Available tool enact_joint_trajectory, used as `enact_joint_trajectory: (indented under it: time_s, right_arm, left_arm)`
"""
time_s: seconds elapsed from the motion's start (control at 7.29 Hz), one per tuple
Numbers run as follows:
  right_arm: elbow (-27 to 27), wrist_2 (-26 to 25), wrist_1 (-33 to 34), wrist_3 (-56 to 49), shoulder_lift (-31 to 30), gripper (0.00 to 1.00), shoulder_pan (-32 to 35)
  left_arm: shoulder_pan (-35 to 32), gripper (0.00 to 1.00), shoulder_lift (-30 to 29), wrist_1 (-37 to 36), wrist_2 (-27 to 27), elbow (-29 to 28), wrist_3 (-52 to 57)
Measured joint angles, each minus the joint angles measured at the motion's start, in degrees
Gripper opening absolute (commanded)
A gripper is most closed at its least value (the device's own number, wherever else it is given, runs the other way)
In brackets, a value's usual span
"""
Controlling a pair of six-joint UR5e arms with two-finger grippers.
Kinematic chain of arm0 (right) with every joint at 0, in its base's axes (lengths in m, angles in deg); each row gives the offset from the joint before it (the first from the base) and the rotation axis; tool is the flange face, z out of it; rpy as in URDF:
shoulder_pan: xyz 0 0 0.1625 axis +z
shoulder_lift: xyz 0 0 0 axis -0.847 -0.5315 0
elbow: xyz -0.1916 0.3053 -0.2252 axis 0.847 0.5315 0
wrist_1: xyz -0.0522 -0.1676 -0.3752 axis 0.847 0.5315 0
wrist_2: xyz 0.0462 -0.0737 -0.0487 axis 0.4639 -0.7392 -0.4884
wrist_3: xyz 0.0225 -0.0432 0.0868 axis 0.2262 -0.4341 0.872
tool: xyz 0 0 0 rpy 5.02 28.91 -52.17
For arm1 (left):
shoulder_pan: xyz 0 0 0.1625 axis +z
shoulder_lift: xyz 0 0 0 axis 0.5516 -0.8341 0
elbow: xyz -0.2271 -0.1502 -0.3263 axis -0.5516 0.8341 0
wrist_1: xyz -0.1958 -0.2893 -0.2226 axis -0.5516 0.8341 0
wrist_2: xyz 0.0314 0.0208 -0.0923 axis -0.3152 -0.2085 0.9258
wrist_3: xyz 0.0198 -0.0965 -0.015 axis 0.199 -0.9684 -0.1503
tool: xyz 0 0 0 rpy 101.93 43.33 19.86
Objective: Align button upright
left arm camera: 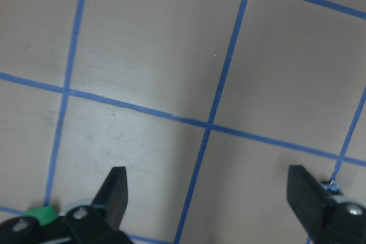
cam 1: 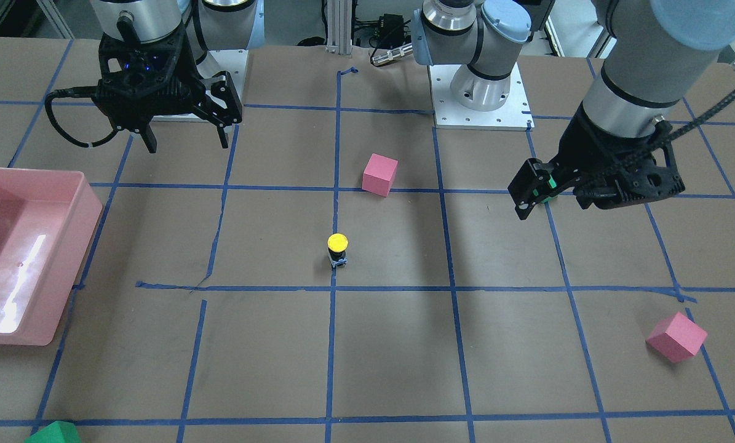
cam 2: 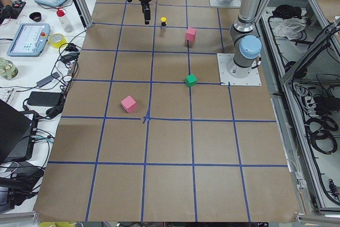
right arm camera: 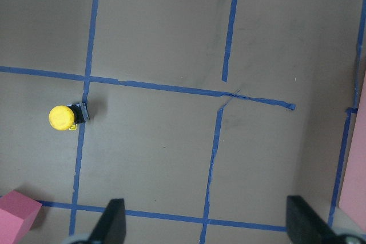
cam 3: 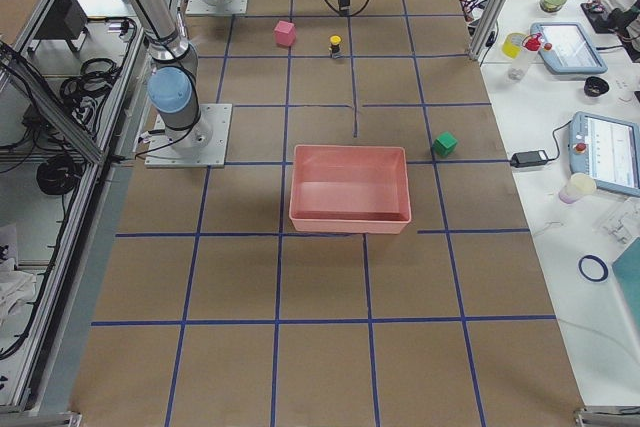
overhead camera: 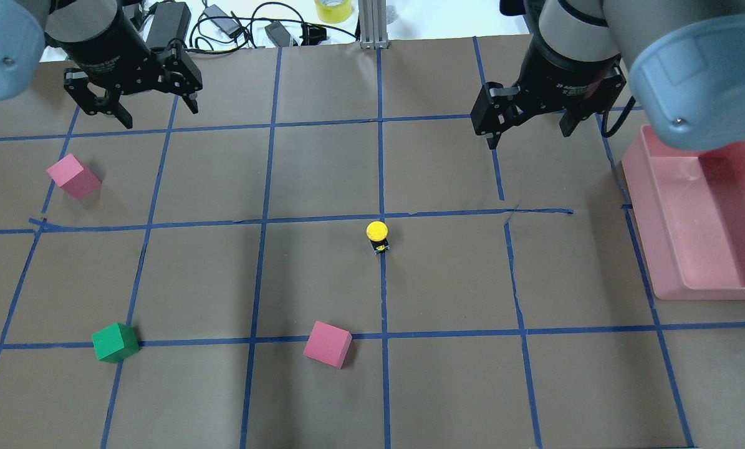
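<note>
The button point(cam 1: 337, 249) stands upright on its grey base, yellow cap on top, on a blue tape line near the table's middle. It also shows in the overhead view point(overhead camera: 378, 236) and at the left of the right wrist view point(right arm camera: 66, 117). My left gripper point(overhead camera: 160, 115) is open and empty, hovering over the far left of the table, well away from the button; its wrist view shows its fingertips point(left arm camera: 117, 190), the green cube and part of the button. My right gripper point(overhead camera: 528, 137) is open and empty, hovering beyond and to the right of the button point(cam 1: 188, 145).
A pink cube point(overhead camera: 327, 343) lies on the near side of the button, another pink cube point(overhead camera: 73, 176) at the far left, and a green cube point(overhead camera: 115, 342) at the near left. A pink bin point(overhead camera: 643, 206) stands at the right edge.
</note>
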Motion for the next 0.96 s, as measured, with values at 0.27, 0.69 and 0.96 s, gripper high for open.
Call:
enact_joint_trajectory:
  time_s: [0.27, 0.69, 0.96]
  right_arm:
    - [1.83, 0.28, 0.35, -0.89, 0.58, 1.0, -0.02]
    - [5.05, 0.71, 0.77, -1.24, 3.04, 1.0, -0.37]
    - [5.13, 0.86, 0.98, -1.02, 3.42, 1.0, -0.61]
  left_arm:
    - [-0.42, 1.0, 1.81, 3.34, -0.33, -0.03, 6.39]
    - [-1.14, 1.0, 4.17, 6.64, 2.5, 0.17, 7.79]
    - [-1.25, 1.0, 5.15, 7.39, 2.48, 0.32, 7.84]
